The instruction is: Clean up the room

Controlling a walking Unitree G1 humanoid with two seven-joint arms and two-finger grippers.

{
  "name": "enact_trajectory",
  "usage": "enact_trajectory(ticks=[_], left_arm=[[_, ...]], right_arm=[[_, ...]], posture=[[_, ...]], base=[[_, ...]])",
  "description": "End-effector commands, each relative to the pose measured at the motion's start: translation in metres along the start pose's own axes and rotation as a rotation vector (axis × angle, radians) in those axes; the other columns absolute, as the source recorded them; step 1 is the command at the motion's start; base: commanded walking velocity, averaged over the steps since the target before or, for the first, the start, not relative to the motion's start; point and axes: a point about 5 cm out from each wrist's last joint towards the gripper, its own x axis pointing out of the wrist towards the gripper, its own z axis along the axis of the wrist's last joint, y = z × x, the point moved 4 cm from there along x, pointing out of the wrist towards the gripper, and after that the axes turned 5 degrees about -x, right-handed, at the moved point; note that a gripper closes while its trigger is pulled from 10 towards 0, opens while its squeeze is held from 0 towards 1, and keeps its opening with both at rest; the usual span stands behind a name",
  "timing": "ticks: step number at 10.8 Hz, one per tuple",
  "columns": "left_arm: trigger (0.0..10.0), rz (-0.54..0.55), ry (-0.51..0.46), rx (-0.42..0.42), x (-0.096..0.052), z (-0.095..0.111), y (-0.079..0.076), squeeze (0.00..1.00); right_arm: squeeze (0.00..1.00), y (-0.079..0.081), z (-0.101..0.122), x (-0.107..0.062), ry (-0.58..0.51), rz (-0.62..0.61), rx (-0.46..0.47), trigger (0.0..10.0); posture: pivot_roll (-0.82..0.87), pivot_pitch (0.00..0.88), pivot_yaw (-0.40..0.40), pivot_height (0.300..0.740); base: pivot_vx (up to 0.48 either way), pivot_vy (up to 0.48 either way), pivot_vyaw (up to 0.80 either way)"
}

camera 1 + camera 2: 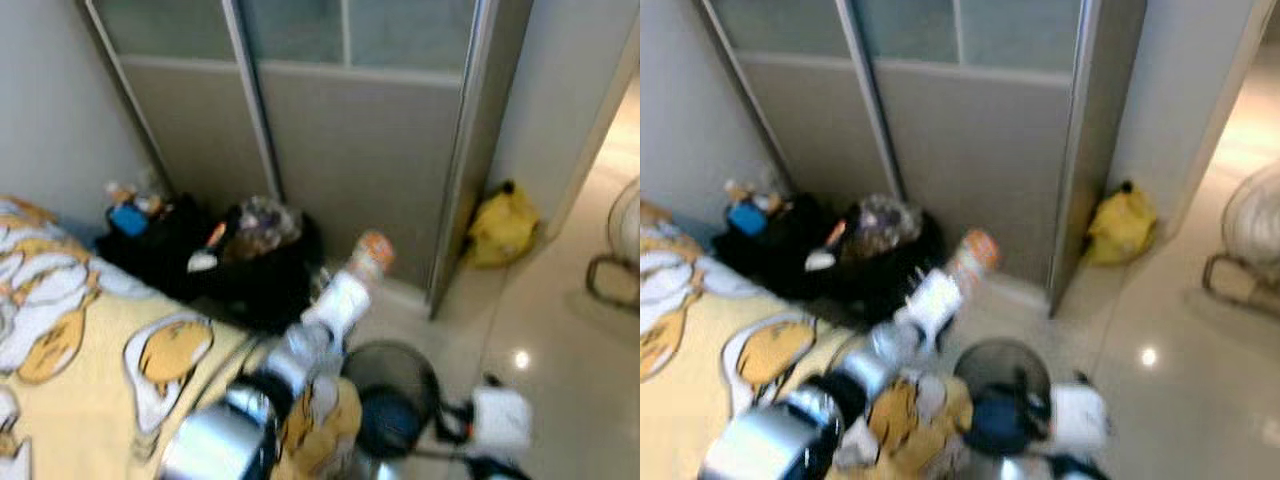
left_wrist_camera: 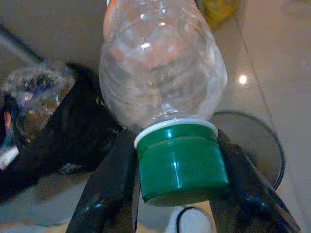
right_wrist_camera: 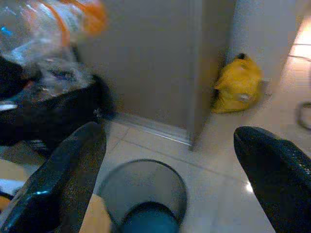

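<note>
Far left, a bed (image 1: 90,400) with a yellow cartoon-print cover is seen, running along the wall. Beyond its corner, black bags (image 1: 215,265) are heaped on the floor against the grey sliding wardrobe doors (image 1: 350,160), with crumpled clear plastic (image 1: 262,222) on top and a blue item (image 1: 128,218) at the far left of the pile.

Moving across, the left arm is raised forward over the floor, and the left pincer (image 2: 177,194) is clamped on a clear plastic bottle (image 2: 163,68). The bottle is gripped at its green cap (image 2: 181,162), a black finger (image 2: 109,189) pressed to each side, its body pointing away from the wrist. An orange label (image 1: 375,248) is seen at the bottle's far end, up in the air near the wardrobe door.

Below and a little right, a round dark mesh bin (image 1: 395,385) stands on the pale tiles, something dark blue (image 3: 148,218) lying inside. The bottle is held above the floor just short of the bin, not over its mouth so far as can be told.

The right pincer (image 3: 175,170) is spread wide, fingers well apart, hovering just right of the bin.

Far right, a yellow bag (image 1: 503,228) is slumped in the corner by the wardrobe's end panel.
</note>
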Motion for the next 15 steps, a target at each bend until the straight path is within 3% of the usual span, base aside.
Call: enact_trajectory(ticks=[1,2,3,4,5,6,7,8,11,14,15], left_arm=[[10.0,-0.124,-0.110,-0.062,0.003,0.052,-0.064,0.00],[10.0,-0.122,-0.184,-0.214,0.002,0.067,-0.060,0.00],[10.0,-0.145,-0.242,-0.292,0.000,0.073,-0.057,0.00],[10.0,-0.184,-0.373,-0.373,-0.010,0.074,-0.042,0.00],[10.0,-0.170,-0.452,-0.403,-0.023,0.070,-0.025,0.00],[10.0,-0.078,-0.491,-0.393,-0.040,0.056,0.008,0.00],[10.0,0.027,-0.437,-0.387,-0.038,0.031,0.032,0.00],[10.0,0.092,-0.358,-0.412,-0.023,0.020,0.033,0.00],[10.0,-0.005,-0.319,-0.370,-0.013,0.041,-0.003,0.00],[10.0,-0.022,-0.170,-0.220,-0.001,0.031,-0.019,0.00],[10.0,0.022,-0.144,-0.225,0.001,0.034,-0.015,0.00]], right_arm=[[0.00,0.007,0.009,-0.002,-0.025,0.011,0.009,10.0],[0.00,0.004,0.008,-0.017,-0.005,-0.009,-0.001,10.0],[0.00,0.000,0.012,-0.020,-0.012,-0.027,-0.010,10.0],[0.00,-0.011,0.027,-0.022,-0.051,-0.076,-0.020,10.0],[0.00,-0.024,0.035,-0.023,-0.074,-0.129,-0.023,10.0],[0.00,-0.038,0.039,-0.020,-0.075,-0.168,-0.014,10.0],[0.00,-0.049,0.038,-0.009,-0.067,-0.175,-0.024,10.0],[0.00,-0.056,0.033,0.010,-0.048,-0.170,-0.019,10.0],[0.00,-0.052,0.032,0.029,-0.032,-0.139,-0.027,10.0],[0.00,-0.036,0.026,0.022,-0.018,-0.103,-0.044,10.0],[0.00,-0.028,0.022,0.012,-0.004,-0.083,-0.039,10.0]], posture=[[-0.19,0.132,0.160,0.740],[-0.20,0.157,0.145,0.740],[-0.20,0.159,0.131,0.740],[-0.19,0.135,0.114,0.740],[-0.17,0.110,0.102,0.740],[-0.15,0.081,0.080,0.740],[-0.12,0.047,0.055,0.740],[-0.10,0.024,0.033,0.740],[-0.12,0.014,0.036,0.740],[-0.14,0.055,0.069,0.740],[-0.17,0.099,0.078,0.740]], base=[[0.000,0.000,0.00],[0.000,0.000,0.00],[0.000,0.000,0.00],[0.000,0.000,0.00],[0.000,0.000,0.00],[0.000,0.000,0.00],[0.000,-0.472,0.00],[0.000,-0.472,0.59],[0.000,-0.472,0.49],[0.000,-0.301,0.15],[0.000,0.000,0.00]])
